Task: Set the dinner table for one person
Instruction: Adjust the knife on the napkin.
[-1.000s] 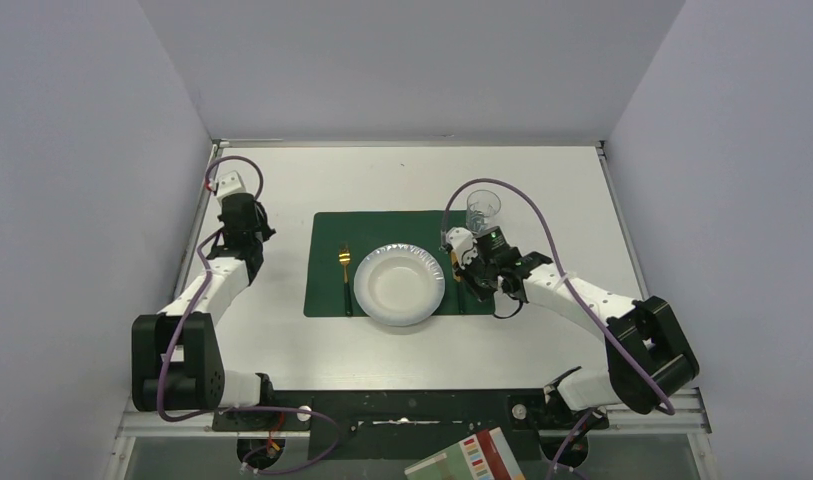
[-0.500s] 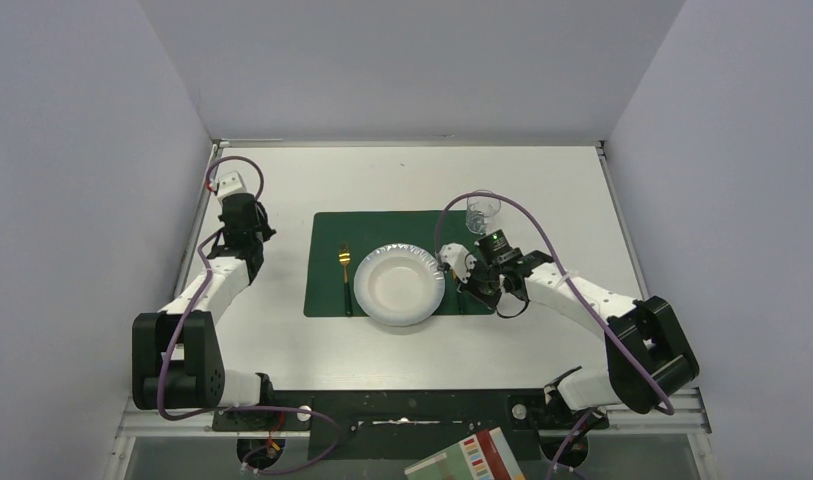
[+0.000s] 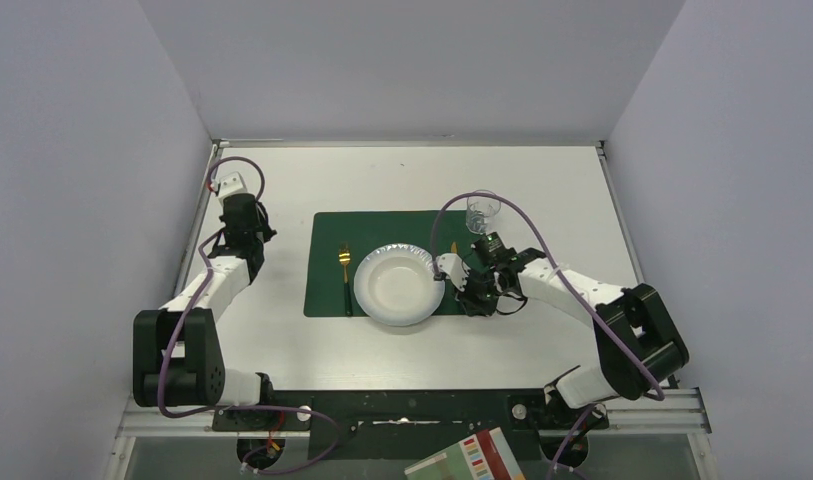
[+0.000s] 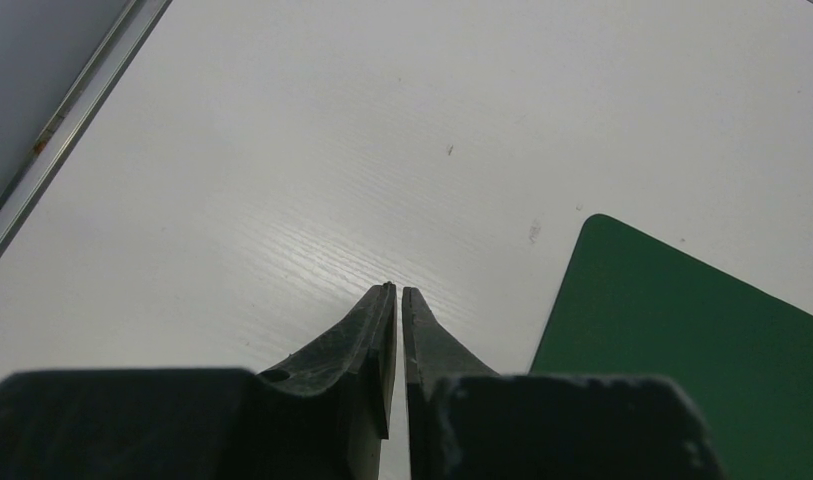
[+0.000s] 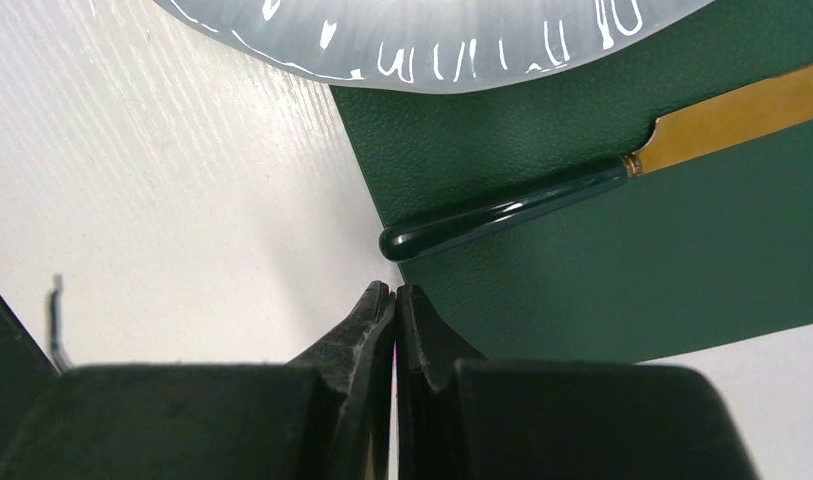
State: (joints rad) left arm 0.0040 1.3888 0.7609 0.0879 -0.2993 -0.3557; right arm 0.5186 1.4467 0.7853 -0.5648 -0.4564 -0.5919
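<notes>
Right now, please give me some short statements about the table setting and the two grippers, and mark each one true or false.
1. The fork lies on the placemat, left of the plate. True.
2. The right gripper holds the knife. False: it is shut on nothing, its tips just short of the knife's handle end.
3. The glass stands on the plate. False: it stands by the placemat's far right corner, apart from the plate.
4. The left gripper is shut over the table. True.

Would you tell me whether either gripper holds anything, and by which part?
Nothing is held: the left gripper and the right gripper are both shut and empty; the knife lies ungripped.
</notes>
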